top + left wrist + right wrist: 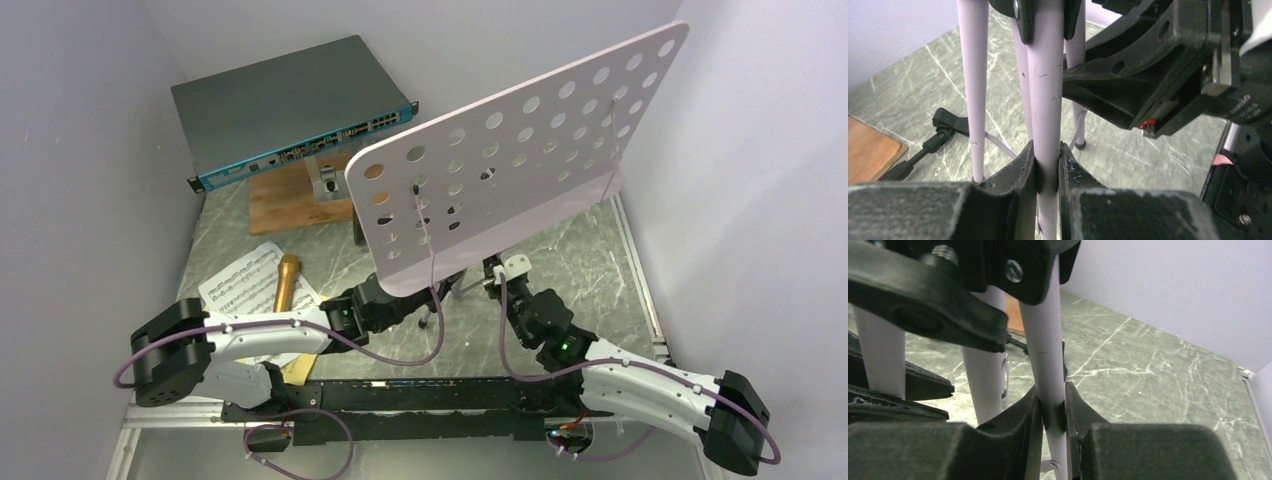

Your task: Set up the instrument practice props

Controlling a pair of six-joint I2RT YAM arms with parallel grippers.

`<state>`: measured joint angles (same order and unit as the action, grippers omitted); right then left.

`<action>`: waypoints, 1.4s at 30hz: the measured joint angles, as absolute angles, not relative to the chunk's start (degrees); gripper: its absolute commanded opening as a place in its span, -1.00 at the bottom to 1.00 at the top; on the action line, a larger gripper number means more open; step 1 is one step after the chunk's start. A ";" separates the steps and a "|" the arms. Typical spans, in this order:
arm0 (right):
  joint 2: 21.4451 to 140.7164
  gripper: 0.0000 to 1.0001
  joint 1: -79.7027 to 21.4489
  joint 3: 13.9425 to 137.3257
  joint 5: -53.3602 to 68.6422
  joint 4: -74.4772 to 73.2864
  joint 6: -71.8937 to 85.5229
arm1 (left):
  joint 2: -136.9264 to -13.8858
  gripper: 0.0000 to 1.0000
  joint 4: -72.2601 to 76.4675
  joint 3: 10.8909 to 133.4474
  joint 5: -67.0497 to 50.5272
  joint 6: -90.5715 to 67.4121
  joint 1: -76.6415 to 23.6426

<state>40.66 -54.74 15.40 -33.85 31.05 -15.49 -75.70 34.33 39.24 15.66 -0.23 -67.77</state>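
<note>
The pale lilac perforated music stand (510, 160) stands tilted over the middle of the table, and its tubes fill both wrist views. My left gripper (400, 300) is shut on one lilac tube (1045, 100), which sits between its jaws (1048, 170). My right gripper (505, 285) is shut on another lilac tube (1040, 340), which sits between its jaws (1053, 415). The white music sheets (235, 280) lie flat at the left with the gold microphone (287, 282) on them. A short black post (358, 228), seemingly the mic stand, stands behind the plate's left edge.
A flat grey network switch (290, 110) with a blue front sits at the back left on a wooden board (285, 200) with a metal block (330, 182). White walls close in on the left, back and right. Other lilac legs (973, 90) stand near my left gripper.
</note>
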 measured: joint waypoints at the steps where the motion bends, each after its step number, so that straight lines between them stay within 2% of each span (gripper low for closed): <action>1: 40.10 -1.00 -54.96 15.42 -33.47 30.22 -15.22 | -74.67 -1.00 33.17 38.92 14.83 -0.60 -67.53; 7: 39.62 -1.00 -55.61 16.75 -31.51 25.98 -14.81 | -70.08 -1.00 29.02 36.77 9.02 -2.28 -65.14; 20: 44.84 -1.00 -55.59 22.68 -32.69 18.87 -12.45 | -68.58 -1.00 21.41 38.85 -2.96 -8.43 -57.36; 29: 44.88 -1.00 -55.59 22.87 -32.53 18.24 -11.31 | -68.71 -1.00 18.68 40.07 -6.42 -10.02 -56.05; 30: 44.64 -0.98 -55.57 22.87 -32.27 18.02 -11.29 | -68.71 -1.00 18.70 40.05 -6.44 -10.02 -56.05; 35: 41.69 -0.42 -55.09 20.78 -29.67 19.09 -11.49 | -68.71 -1.00 18.83 39.99 -8.01 -9.98 -56.07; 42: 44.16 -0.12 -53.25 17.21 -29.78 26.94 -13.56 | -68.84 -1.00 18.68 40.12 -7.94 -9.89 -55.55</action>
